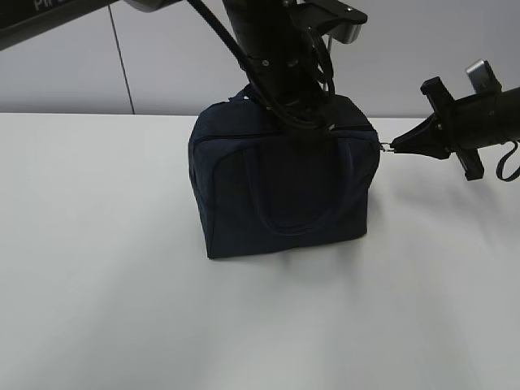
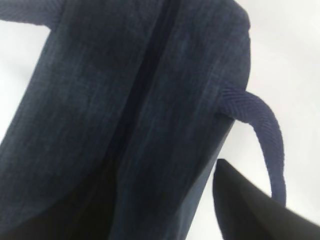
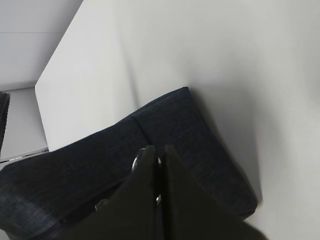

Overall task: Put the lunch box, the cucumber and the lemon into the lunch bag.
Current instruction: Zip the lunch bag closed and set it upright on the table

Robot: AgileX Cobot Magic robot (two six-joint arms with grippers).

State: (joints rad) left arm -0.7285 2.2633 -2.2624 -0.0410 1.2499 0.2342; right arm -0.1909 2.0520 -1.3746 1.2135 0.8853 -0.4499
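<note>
**Lunch bag zipped, ring pull pinched at its right end**

Lunch bag (image 1: 284, 191) stands upright on the white tabletop (image 1: 97, 284), roughly mid-table, its front loop handle (image 1: 305, 183) lying flat against the near face. The zip line along the top reads as closed in the left wrist view, a dark seam running the length of the fabric. No lunch box, cucumber or lemon shows in any view.

Right gripper (image 1: 396, 147) reaches in from the right at the level of the bag's top edge. Its jaws are clenched, tips together, on the small metal ring pull (image 3: 136, 161) at the bag's right end. In the right wrist view the ring shows just past the closed tips, against the navy fabric.

Left arm comes down from above onto the rear of the bag's top. Its jaws are hidden in the exterior view. The left wrist view shows two dark fingertips, one beside the bag's side wall, next to a loop handle (image 2: 265, 135). These jaws are released; nothing is held between them.
</note>
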